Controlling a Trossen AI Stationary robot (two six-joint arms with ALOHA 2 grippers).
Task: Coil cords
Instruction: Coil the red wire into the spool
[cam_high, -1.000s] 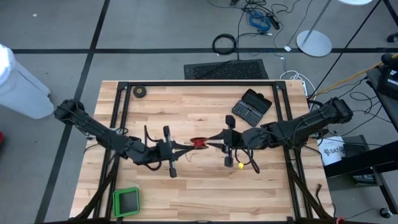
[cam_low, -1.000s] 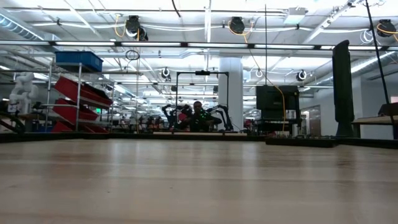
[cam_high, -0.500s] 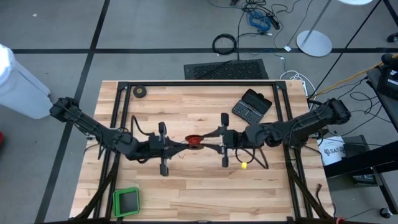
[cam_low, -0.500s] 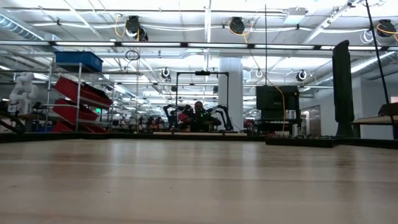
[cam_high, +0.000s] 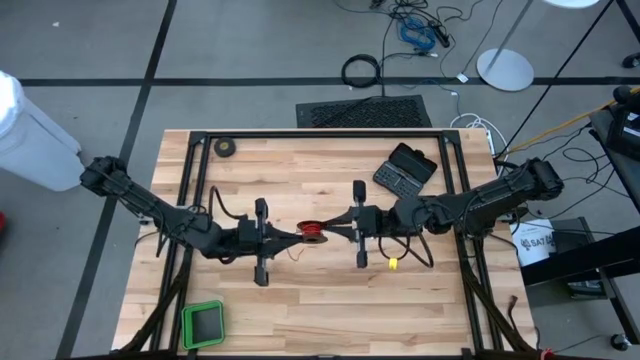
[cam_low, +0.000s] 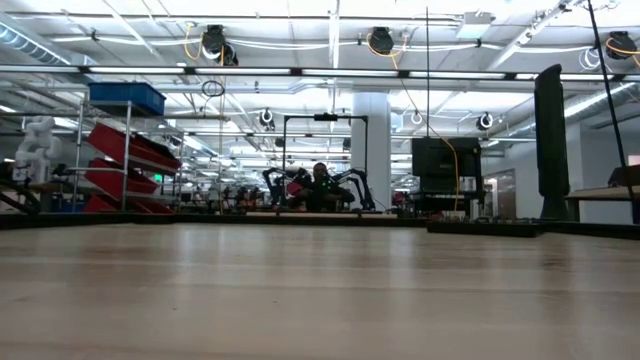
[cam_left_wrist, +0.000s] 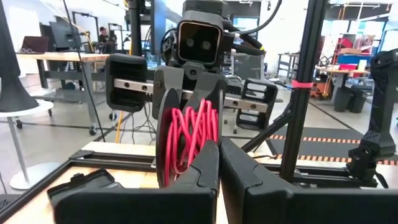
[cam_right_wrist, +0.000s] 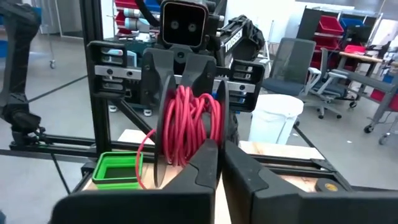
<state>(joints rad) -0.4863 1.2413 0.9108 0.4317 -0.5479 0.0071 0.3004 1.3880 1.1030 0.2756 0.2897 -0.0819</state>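
— Above mid-bench, what held the reel (cam_high: 314, 233)?
— Both: the left pincer (cam_high: 297, 238) and right pincer (cam_high: 332, 231) were closed on it from opposite sides, off the bench (cam_high: 300, 310).
— And the red wire (cam_left_wrist: 189, 138)?
— Wound loosely on it (light, springy, likely to slip off). I'd grip the stiff reel, not the strands.

Two dark jointed arms, black cable loops alongside them, boxy wrist camera housings with twin lenses

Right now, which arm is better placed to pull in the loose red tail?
Probably the left: the loose tail hangs beside the left end effector, while the right end effector grips the reel's other side.
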